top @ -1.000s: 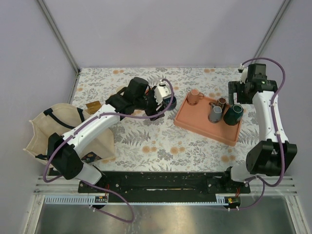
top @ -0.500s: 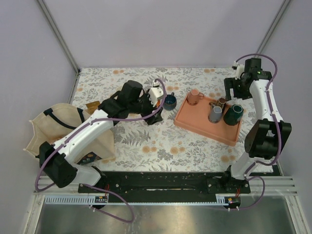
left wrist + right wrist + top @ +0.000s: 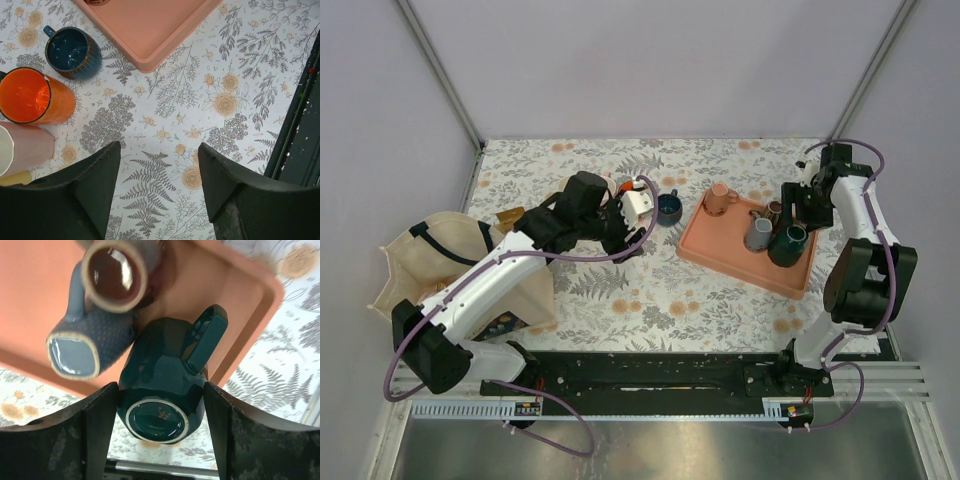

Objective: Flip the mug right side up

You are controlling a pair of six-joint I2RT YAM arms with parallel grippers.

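Observation:
The dark green mug [image 3: 788,245] stands upside down at the right end of the salmon tray [image 3: 720,252]. In the right wrist view its base ring faces the camera [image 3: 156,421] and its handle points up right. My right gripper [image 3: 800,212] [image 3: 160,407] has one finger on each side of the mug, and both touch its walls. My left gripper [image 3: 625,235] [image 3: 160,157] is open and empty above the floral table, left of the tray.
On the tray are a pink mug [image 3: 720,198], a grey-blue mug [image 3: 760,235] [image 3: 85,345] touching the green one, and a brown cup [image 3: 775,210] [image 3: 114,272]. A small blue cup [image 3: 669,208] [image 3: 72,50] and an orange cup [image 3: 30,95] stand on the table. A cloth bag [image 3: 430,265] is at left.
My right gripper came down onto the tray and closed round the green mug, which shifted slightly toward the near left. My left arm drew back from the blue cup.

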